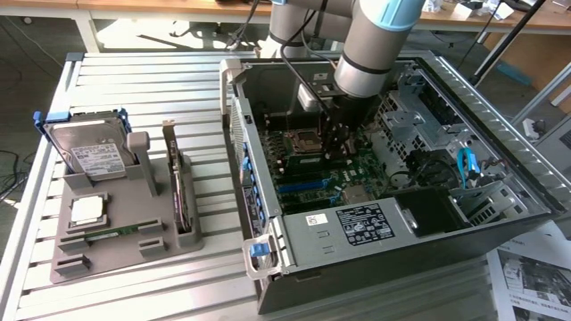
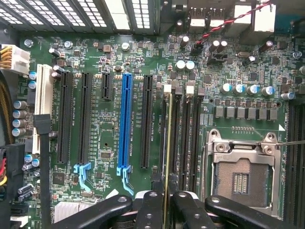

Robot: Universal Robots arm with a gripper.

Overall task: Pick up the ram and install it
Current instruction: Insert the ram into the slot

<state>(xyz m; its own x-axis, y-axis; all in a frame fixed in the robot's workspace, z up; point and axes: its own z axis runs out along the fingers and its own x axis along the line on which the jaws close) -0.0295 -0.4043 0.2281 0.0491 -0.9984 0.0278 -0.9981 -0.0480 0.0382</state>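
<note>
I see the ram (image 2: 167, 143) only edge-on, faces hidden, its near end lost between the fingers (image 2: 158, 210), which are closed narrow on it. It stands along the memory slots (image 2: 185, 143) in the computer case (image 1: 384, 281), beside the open processor socket (image 2: 240, 176); seated or not, I cannot tell.

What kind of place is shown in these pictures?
Probably a robotics lab or test workshop for computer assembly. An opened computer case lies on a slatted metal table, a grey fixture beside it holds a hard drive and other parts, and a robot arm reaches into the case.
</note>
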